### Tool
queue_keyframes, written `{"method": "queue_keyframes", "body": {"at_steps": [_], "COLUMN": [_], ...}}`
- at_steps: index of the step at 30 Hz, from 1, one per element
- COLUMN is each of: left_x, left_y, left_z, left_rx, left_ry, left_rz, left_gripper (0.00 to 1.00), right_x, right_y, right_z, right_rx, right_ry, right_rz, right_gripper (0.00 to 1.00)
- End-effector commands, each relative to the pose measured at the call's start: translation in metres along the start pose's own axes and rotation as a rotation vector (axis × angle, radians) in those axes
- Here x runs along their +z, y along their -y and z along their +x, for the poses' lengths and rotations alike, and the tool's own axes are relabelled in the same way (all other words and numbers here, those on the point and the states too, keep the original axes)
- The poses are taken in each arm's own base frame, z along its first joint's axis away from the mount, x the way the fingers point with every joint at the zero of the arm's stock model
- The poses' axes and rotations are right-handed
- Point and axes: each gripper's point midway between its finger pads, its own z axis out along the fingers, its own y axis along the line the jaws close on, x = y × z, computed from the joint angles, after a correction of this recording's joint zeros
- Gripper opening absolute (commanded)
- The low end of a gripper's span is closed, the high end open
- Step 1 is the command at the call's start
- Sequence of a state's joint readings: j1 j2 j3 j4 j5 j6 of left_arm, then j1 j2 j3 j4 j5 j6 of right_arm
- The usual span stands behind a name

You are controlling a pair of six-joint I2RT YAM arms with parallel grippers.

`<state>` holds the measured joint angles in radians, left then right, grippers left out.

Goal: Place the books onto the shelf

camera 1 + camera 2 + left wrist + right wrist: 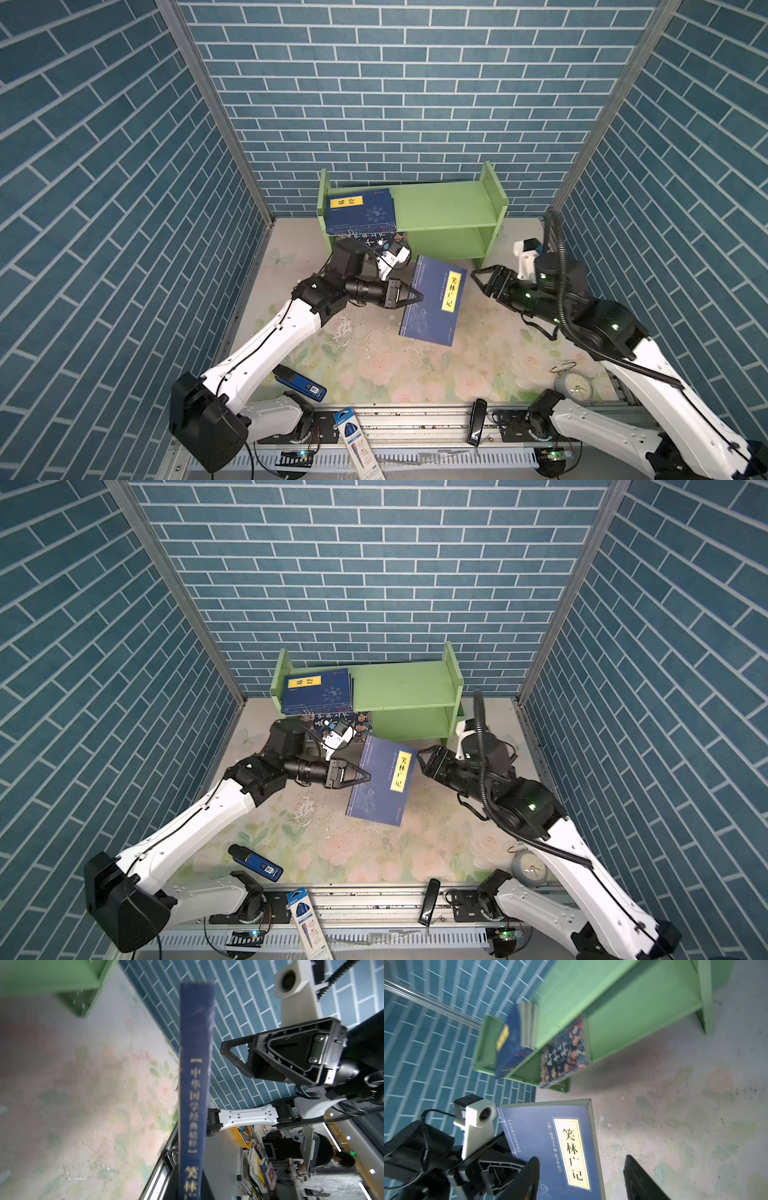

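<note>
Navy book [432,307] labelled 笑林广记 is clamped at its spine in the left jaws; right jaws stand apart.

Lighting is bright, even, from overhead. The shelf [633,1012] casts a soft shadow on the surface [685,1095]. Both top views bow at the edges. Wrist views show blur.

**ENCLOSURE AND GROUND SURFACE**

Three sides are closed by teal-blue brick-patterned wall panels [395,104], joined at the rear corners by grey aluminium posts [208,95]. The floor is covered by a pale, worn floral-printed mat [415,374], edged in front by a ribbed aluminium rail [415,424]. The whole is evenly lit.
</note>
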<state>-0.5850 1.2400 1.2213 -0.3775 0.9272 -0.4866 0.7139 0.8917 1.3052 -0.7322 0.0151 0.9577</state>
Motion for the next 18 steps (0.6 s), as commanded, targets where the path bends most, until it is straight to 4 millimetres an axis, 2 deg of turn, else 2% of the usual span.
{"method": "queue_keyframes", "body": {"at_steps": [1,4,8,11,14,18], "left_x": [-0.017,-0.029,-0.050,-0.073,-0.103,-0.146], "left_y": [0.032,0.050,0.062,0.057,0.046,0.034], "left_z": [-0.029,-0.064,-0.108,-0.142,-0.174,-0.204], "left_rx": [0.158,0.231,0.276,0.240,0.191,0.151], "left_ry": [0.046,0.136,0.278,0.403,0.537,0.702], "left_rz": [-0.006,-0.035,-0.082,-0.120,-0.138,-0.172], "left_gripper": [0.01,0.02,0.05,0.03,0.03,0.02], "right_x": [-0.023,-0.029,-0.019,-0.009,-0.003,0.027], "right_y": [-0.022,-0.059,-0.088,-0.106,-0.121,-0.132], "right_z": [-0.027,-0.041,-0.048,-0.049,-0.054,-0.049], "right_rx": [-0.082,-0.102,-0.119,-0.121,-0.109,-0.081], "right_ry": [0.104,0.149,0.161,0.167,0.196,0.151], "right_rz": [-0.063,-0.211,-0.331,-0.430,-0.518,-0.559], "right_gripper": [0.65,0.65,0.65,0.65,0.65,0.65]}}
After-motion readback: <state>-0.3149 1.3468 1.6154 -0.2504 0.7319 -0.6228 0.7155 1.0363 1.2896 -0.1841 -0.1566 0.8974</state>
